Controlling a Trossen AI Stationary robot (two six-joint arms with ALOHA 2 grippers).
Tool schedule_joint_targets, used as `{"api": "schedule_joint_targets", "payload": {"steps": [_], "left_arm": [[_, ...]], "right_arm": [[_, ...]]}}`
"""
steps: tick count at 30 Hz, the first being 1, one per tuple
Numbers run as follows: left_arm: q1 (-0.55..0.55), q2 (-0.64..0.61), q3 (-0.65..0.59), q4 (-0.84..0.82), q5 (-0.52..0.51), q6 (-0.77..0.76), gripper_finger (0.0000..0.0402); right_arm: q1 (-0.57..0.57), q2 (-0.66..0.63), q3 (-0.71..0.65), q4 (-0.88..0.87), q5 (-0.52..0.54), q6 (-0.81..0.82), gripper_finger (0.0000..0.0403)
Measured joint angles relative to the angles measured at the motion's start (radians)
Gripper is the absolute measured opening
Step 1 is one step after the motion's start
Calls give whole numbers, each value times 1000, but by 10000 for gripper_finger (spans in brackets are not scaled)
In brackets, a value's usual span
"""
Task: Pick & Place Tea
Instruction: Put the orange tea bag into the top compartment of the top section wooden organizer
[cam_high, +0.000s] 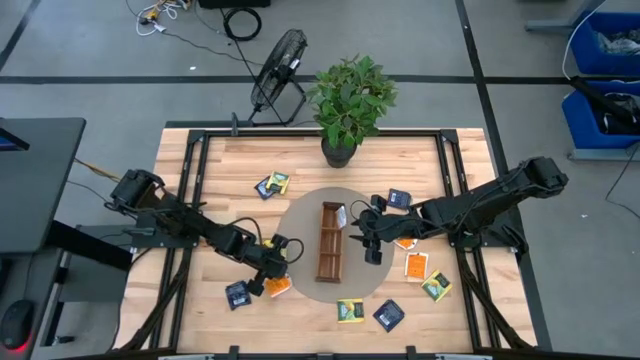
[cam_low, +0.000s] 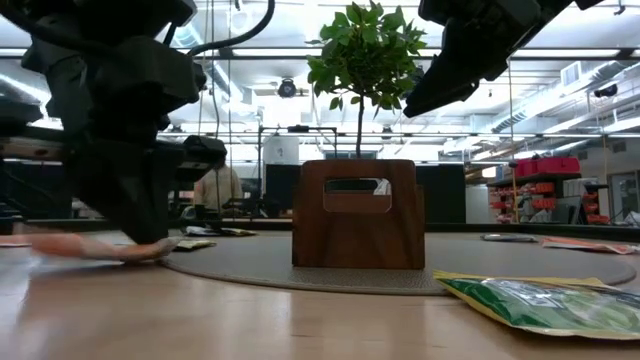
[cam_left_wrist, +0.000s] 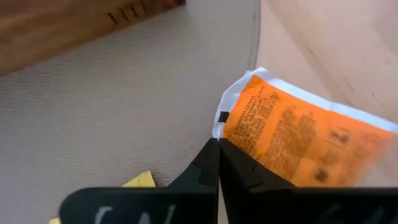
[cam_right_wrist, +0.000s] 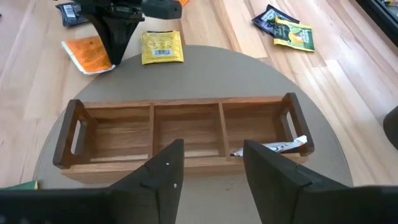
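A long brown wooden tray (cam_high: 331, 243) stands on a round grey mat (cam_high: 300, 215). One pale sachet (cam_right_wrist: 273, 148) lies in an end compartment of the tray. My left gripper (cam_high: 268, 268) points down at the mat's near left rim, shut on an orange tea sachet (cam_high: 279, 287). A yellow sachet (cam_high: 281, 243) lies just beyond that gripper. My right gripper (cam_high: 372, 246) hangs open over the mat beside the tray's right side and touches nothing. In the right wrist view its fingers (cam_right_wrist: 161, 171) frame the tray (cam_right_wrist: 180, 130). My left gripper pinches the orange sachet at its white sealed edge (cam_left_wrist: 219, 127), close to a corner. The fingers (cam_left_wrist: 208, 165) come from above, pointing down. The rest of the sachet (cam_low: 85, 248) lies flat on the wood beside the mat's rim.
Other sachets are scattered on the table: navy (cam_high: 400, 198), orange (cam_high: 415, 265), green-yellow (cam_high: 436, 287), navy (cam_high: 389, 315), yellow (cam_high: 350, 311), navy (cam_high: 238, 294) and a pair (cam_high: 272, 184). A potted plant (cam_high: 345, 100) stands at the far edge.
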Motion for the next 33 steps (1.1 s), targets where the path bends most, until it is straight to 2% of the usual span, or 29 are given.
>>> {"api": "schedule_joint_targets", "payload": {"steps": [8, 14, 20, 23, 27, 33], "left_arm": [[0, -77, 0, -20, -33, -32, 2], [0, -166, 1, -118, -166, -27, 1], [13, -238, 1, -150, -285, 40, 1], [35, -258, 1, -114, -300, 101, 1], [70, -269, 2, -36, -310, 163, 1], [121, -278, 27, -30, -309, 233, 1]], "right_arm": [[0, 0, 0, 49, -16, 0, 174], [-9, 0, 0, 127, -32, 98, 174], [-66, 0, 0, 205, -170, 229, 174], [-101, 9, 0, 240, -245, 275, 174], [-131, 32, 1, 287, -283, 293, 174], [-151, 77, 9, 373, -365, 312, 174]]}}
